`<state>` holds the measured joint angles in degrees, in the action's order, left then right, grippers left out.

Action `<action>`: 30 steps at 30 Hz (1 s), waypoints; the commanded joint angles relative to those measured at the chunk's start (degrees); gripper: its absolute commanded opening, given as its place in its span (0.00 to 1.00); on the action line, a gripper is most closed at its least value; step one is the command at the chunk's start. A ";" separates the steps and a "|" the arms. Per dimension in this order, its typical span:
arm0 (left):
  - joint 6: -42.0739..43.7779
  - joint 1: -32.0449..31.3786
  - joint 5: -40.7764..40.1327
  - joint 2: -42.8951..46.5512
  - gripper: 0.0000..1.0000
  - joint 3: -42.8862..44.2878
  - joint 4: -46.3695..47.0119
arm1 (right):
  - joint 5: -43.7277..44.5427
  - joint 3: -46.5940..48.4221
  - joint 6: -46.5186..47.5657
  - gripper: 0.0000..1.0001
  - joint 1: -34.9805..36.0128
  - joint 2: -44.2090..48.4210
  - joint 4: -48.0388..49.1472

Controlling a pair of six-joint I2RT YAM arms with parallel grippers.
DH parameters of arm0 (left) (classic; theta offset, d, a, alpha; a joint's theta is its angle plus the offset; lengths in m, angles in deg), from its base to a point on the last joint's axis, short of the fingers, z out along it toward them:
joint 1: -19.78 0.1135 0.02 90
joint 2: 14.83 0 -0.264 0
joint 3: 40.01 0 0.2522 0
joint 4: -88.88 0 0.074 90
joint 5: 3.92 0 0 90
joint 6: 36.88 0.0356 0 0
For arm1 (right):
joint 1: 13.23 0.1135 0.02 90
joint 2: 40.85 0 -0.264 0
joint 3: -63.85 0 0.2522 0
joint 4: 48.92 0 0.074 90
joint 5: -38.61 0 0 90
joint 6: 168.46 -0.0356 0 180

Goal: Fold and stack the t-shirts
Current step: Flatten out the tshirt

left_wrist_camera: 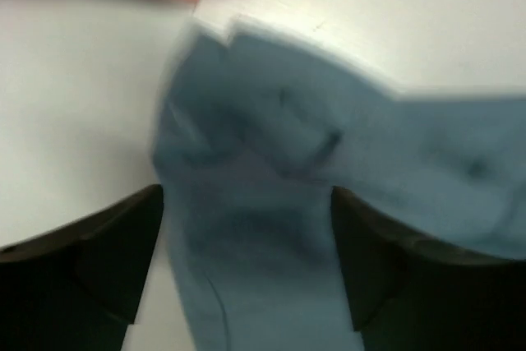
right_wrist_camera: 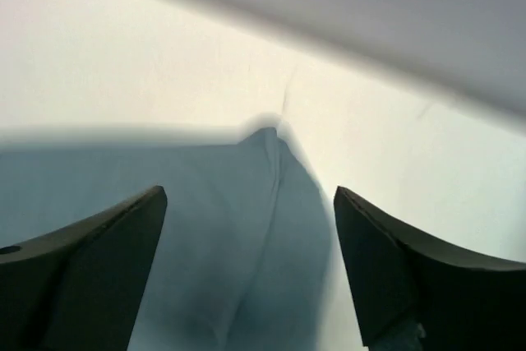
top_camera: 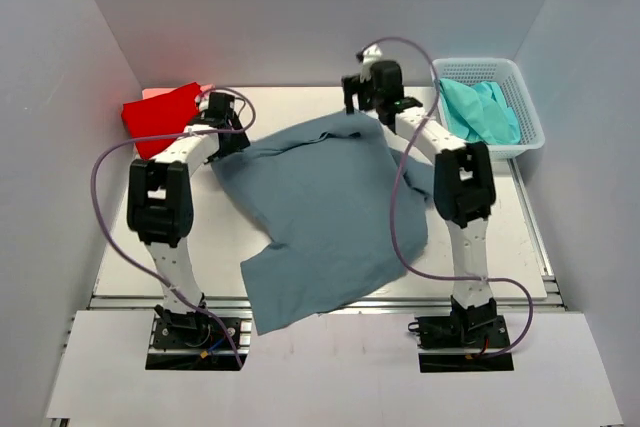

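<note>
From above, the blue shirt (top_camera: 320, 217) lies spread mid-table, the left gripper (top_camera: 232, 135) at its far-left corner and the right gripper (top_camera: 356, 99) at its far edge; a red shirt (top_camera: 160, 119) lies far left, a teal shirt (top_camera: 482, 112) far right. Left wrist: jaws wide, blue cloth between them. Right wrist: jaws wide, cloth between.

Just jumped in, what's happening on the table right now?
Both arms are working the dusty blue-grey t-shirt spread across the white table. The left hand and right hand hover open over its far edge, neither gripping it. A folded red t-shirt lies far left; a teal t-shirt sits in the white plastic mesh basket far right.
</note>
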<state>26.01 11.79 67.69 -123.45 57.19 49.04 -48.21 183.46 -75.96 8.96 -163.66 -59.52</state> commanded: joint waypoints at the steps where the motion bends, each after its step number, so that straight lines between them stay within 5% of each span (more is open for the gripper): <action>1: -1.11 0.43 -0.86 3.15 0.99 7.69 -6.35 | -5.38 8.76 -1.10 0.90 0.04 0.64 -7.46; 8: 6.27 -0.89 10.55 6.05 1.00 1.64 7.00 | -7.31 -10.08 -8.81 0.90 0.31 12.47 -6.85; 14: 10.32 -1.42 20.58 -1.85 1.00 6.11 7.46 | -12.05 -27.13 -15.06 0.90 0.57 20.22 -7.46; 22: 10.94 -1.94 21.03 -11.26 1.00 12.45 3.41 | -16.44 -43.67 -20.87 0.90 0.74 26.82 -8.87; 30: 7.35 -1.94 16.91 -7.93 1.00 -2.19 1.74 | -9.88 -47.49 -24.82 0.90 0.31 22.97 -11.50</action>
<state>35.43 9.89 86.16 -136.17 60.76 54.06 -61.47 134.63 -98.27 9.49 -139.88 -71.57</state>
